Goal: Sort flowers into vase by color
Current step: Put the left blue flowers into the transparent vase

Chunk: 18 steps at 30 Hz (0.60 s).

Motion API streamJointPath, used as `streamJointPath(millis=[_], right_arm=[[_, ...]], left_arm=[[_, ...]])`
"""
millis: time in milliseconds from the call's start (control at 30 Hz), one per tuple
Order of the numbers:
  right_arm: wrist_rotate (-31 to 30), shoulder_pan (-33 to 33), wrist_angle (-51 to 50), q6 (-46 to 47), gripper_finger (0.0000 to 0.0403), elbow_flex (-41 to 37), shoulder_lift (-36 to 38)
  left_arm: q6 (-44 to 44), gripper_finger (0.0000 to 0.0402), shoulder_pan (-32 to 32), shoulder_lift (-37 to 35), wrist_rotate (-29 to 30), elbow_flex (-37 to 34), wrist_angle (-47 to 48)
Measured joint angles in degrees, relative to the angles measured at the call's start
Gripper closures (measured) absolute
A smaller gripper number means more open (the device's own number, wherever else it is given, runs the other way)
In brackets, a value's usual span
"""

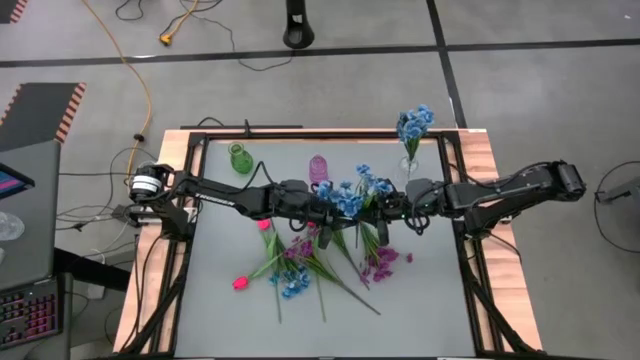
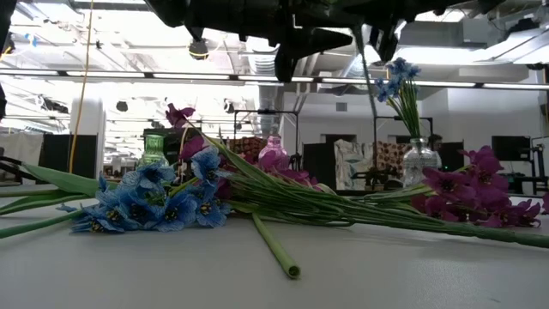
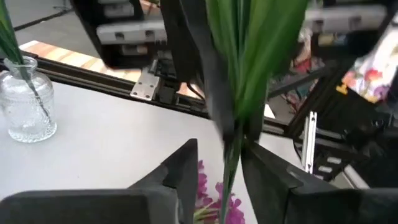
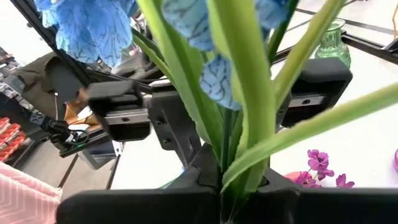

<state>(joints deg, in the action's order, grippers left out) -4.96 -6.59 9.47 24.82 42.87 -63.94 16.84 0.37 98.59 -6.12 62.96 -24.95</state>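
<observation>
A blue sprig (image 1: 348, 197) is held in the air above the middle of the table, where both arms meet. My right gripper (image 4: 239, 185) is shut on it. My left gripper (image 3: 221, 173) is open; its fingers (image 4: 124, 115) stand on either side of the sprig's stem (image 3: 227, 168), apart from it. More sprigs lie in a loose pile on the table: purple ones (image 1: 384, 262), blue ones (image 1: 293, 285) and pink-red buds (image 1: 240, 283). A clear vase (image 1: 410, 165) at the far edge holds blue flowers (image 1: 414, 124). A green vase (image 1: 240, 158) and a pink vase (image 1: 318, 167) stand beside it. My right gripper pinches the blue sprig between its two fingers at the bunch of leaves and stem (image 4: 239, 162) just below the blossoms. It comes roughly level from the table's right. The sprig is lifted clear, with its blossoms (image 4: 87, 25) reaching toward the left arm.
The three vases stand in a row along the far side of the grey table top (image 1: 430, 310). The pile of sprigs (image 2: 283, 193) fills the middle, and one long stem (image 2: 274, 245) points toward the near edge. A dark frame and wooden borders run along the sides.
</observation>
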Motion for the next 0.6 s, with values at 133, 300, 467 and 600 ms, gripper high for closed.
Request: streamJointPath(millis=[133, 300, 467, 600], right_arm=[[-3.5, -0.1, -5.0, -3.0, 0.0364, 0.0, 5.1], [-11.4, -0.1, -12.0, -7.5, 0.0368, 0.0, 12.5], [-21.8, -0.1, -16.5, -13.2, 0.0366, 0.0, 18.4], [-29.6, 0.0, -17.3, -17.3, 0.0366, 0.0, 20.9]], left_arm=[[-1.2, 0.0276, 0.4, 0.0, -3.1, 0.0, 2.5], [-2.0, 0.0274, 1.3, -0.3, -1.6, 0.0, 7.7], [-4.9, 0.0274, 1.4, -0.3, 0.7, 0.0, 10.9], [-5.7, 0.0274, 1.4, -0.3, 2.0, 0.0, 11.6]])
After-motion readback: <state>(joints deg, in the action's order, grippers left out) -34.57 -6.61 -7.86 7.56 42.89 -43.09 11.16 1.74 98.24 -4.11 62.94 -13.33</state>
